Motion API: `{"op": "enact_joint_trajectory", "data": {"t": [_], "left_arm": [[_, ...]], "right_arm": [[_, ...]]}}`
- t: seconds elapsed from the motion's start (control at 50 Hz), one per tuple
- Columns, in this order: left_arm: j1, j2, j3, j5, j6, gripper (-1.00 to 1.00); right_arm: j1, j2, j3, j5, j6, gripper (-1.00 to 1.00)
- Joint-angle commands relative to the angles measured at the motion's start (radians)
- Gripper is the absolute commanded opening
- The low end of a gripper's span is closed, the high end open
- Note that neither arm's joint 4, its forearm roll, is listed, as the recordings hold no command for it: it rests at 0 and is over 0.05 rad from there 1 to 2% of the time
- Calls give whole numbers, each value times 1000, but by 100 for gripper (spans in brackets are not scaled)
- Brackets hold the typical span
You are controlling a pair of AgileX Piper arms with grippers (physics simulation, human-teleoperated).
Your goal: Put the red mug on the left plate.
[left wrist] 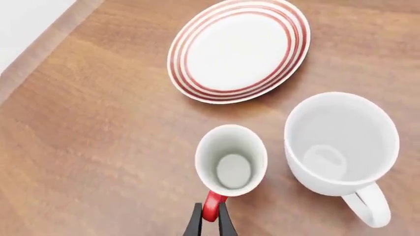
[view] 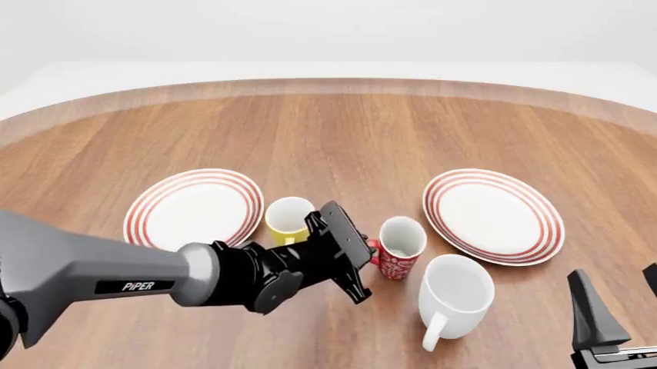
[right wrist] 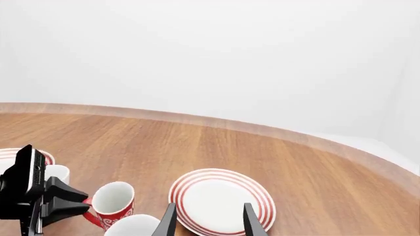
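The red mug [view: 398, 247] with its white floral pattern stands upright on the table between the two plates, nearer the right one. My left gripper [view: 365, 258] is shut on its red handle; in the left wrist view the fingers [left wrist: 193, 222] pinch the handle below the mug's white inside [left wrist: 231, 160]. The left plate [view: 195, 209], white with red rings, lies to the mug's left beyond the yellow mug. My right gripper [view: 619, 301] is open and empty at the near right; it also shows in the right wrist view [right wrist: 208, 223].
A yellow mug [view: 289, 218] stands between the left plate and my left arm. A larger white mug [view: 455, 296] stands close to the red mug's near right. The right plate [view: 493, 215] lies just behind both, to the right. The table's far edge curves behind.
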Motion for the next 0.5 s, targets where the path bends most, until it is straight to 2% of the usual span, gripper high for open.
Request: {"op": "enact_joint_trajectory", "data": {"t": [0.02, 0.22, 0.5], "left_arm": [[-4, -23, 13, 0, -26, -100], [-4, -80, 20, 15, -82, -100], [24, -143, 45, 9, -107, -100]], "right_arm": [[1, 0, 0, -2, -4, 100], [3, 0, 0, -6, -8, 100], [4, 0, 0, -11, -16, 100]]}}
